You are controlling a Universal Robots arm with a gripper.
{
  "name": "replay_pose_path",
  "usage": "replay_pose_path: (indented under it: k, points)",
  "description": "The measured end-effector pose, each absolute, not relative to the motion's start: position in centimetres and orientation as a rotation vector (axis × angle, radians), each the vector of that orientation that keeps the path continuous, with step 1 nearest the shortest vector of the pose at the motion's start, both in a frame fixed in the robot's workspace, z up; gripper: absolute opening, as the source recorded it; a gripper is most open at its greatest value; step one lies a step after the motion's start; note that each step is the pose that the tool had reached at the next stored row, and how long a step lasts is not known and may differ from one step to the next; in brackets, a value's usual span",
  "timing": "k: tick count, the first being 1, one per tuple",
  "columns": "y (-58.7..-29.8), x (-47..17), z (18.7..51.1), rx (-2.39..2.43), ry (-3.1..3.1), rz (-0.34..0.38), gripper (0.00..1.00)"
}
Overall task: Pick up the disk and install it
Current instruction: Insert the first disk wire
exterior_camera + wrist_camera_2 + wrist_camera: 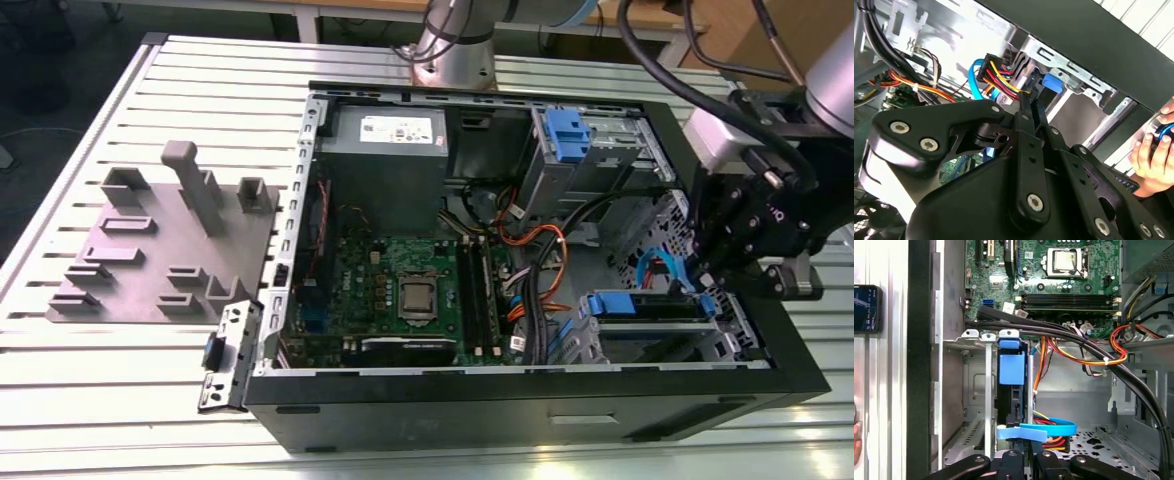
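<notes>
Item: fingers [1024, 145] of the black gripper [1028, 112]. Two in number, drawn close together and, as far as can be judged, clamped on the thin rear edge of the disk. This is a narrow pinch that suits a flat part standing on edge.

Item: flat silver metal disk in a blue plastic carrier [1011, 367]. One. It stands edge-on inside the silver drive bay at the front corner of the case and is partly slid in. The carrier keeps it aligned with the bay rails, so installation appears under way but not clearly finished.

Item: flat light-blue data cable [1054, 429]. One, looped inside the case just beside the disk's rear end.

Item: open black metal computer case [534, 410]. One, lying on its side with the cover off, which gives access from above.

Item: green motherboard [400, 280]. One, on the case floor.

Item: grey power supply box [380, 135]. One, in the far corner of the case.

Item: blue plastic latch tab on a silver cage [567, 135]. One, inside the case and well apart from the disk.

Item: grey plastic fixture plate [160, 250]. One, outside the case.

Item: slotted aluminium table [80, 380]. One, carrying the case.

Item: person's hands [1154, 155]. Two, outside the case wall.
</notes>
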State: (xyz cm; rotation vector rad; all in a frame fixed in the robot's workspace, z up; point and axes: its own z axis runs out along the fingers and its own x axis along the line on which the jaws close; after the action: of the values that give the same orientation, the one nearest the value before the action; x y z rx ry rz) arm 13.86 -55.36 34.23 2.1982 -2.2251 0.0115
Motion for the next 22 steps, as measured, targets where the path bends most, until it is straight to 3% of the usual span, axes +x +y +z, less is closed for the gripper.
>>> replay_pose_path:
  k: [22]
  points:
    - [-55.77, 12.90, 33.29, 2.215, -2.243, 0.033, 0.17]
